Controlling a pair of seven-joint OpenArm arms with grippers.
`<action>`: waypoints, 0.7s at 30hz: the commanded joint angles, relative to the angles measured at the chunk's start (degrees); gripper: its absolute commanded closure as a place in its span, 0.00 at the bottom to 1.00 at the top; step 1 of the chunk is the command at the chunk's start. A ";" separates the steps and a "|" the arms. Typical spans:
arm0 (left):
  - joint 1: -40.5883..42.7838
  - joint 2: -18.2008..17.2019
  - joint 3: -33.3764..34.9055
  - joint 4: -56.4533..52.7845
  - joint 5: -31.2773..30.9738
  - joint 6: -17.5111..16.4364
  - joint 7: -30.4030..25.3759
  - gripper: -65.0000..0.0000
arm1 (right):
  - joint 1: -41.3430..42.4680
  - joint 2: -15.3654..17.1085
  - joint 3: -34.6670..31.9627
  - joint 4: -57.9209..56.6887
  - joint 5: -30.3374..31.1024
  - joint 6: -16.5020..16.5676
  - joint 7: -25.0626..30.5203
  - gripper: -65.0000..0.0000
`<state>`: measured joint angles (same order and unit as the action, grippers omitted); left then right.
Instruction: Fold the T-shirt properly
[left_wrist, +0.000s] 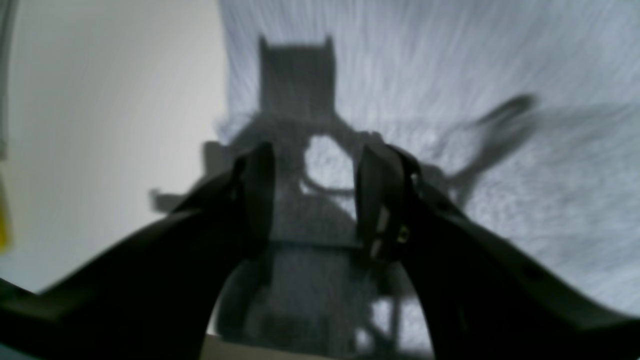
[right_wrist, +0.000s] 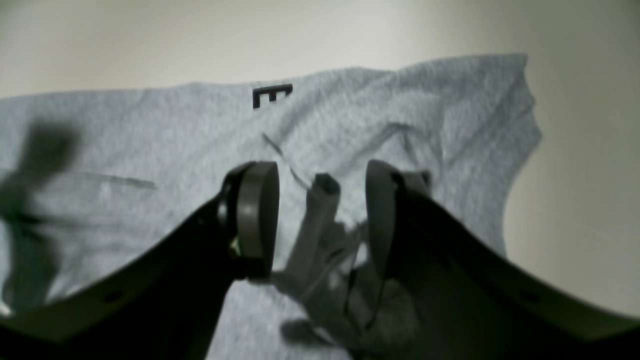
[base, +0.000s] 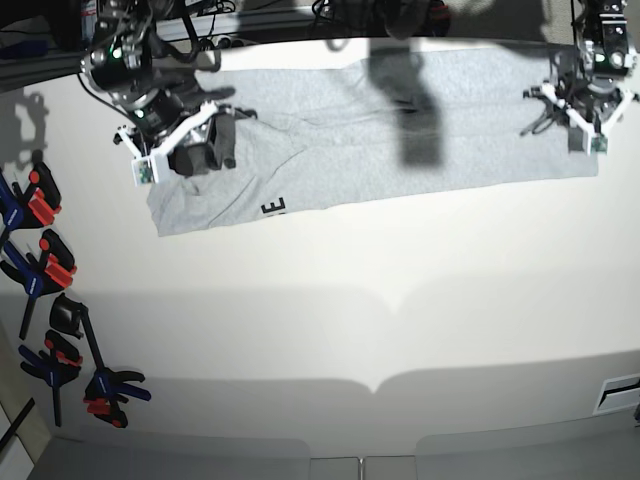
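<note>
Both grippers are held open over opposite ends of the T-shirt (base: 370, 130), which is laid as a long folded band across the far side of the table (base: 330, 320), one black letter showing at its near edge. Nothing is gripped: the right gripper (right_wrist: 320, 215) is poised above a wrinkled end, the left gripper (left_wrist: 315, 200) above flat cloth beside an edge, presumably so both ends can be taken together for the next fold.

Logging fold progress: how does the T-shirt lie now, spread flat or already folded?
Folded once lengthwise: the T-shirt lies as a long narrow band, only part of its lettering showing at the near edge.
</note>
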<state>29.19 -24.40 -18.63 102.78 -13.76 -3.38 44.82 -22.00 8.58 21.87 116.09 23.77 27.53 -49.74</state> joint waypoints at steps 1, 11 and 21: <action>0.00 -0.33 -0.50 -0.72 0.15 0.15 -1.03 0.60 | 1.33 0.48 -0.20 -0.72 0.48 0.13 1.20 0.59; -0.04 0.90 -0.50 -7.19 -0.85 0.13 -1.66 0.60 | 10.93 0.48 -7.91 -23.23 -1.44 4.55 1.81 0.59; -7.52 3.02 -0.39 -12.76 -3.06 -2.27 -1.64 0.60 | 18.38 0.96 -5.55 -35.32 -8.63 -0.20 2.78 0.59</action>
<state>21.21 -21.63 -19.38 90.61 -17.39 -5.17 39.70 -3.55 8.69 15.84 80.82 18.46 29.47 -44.38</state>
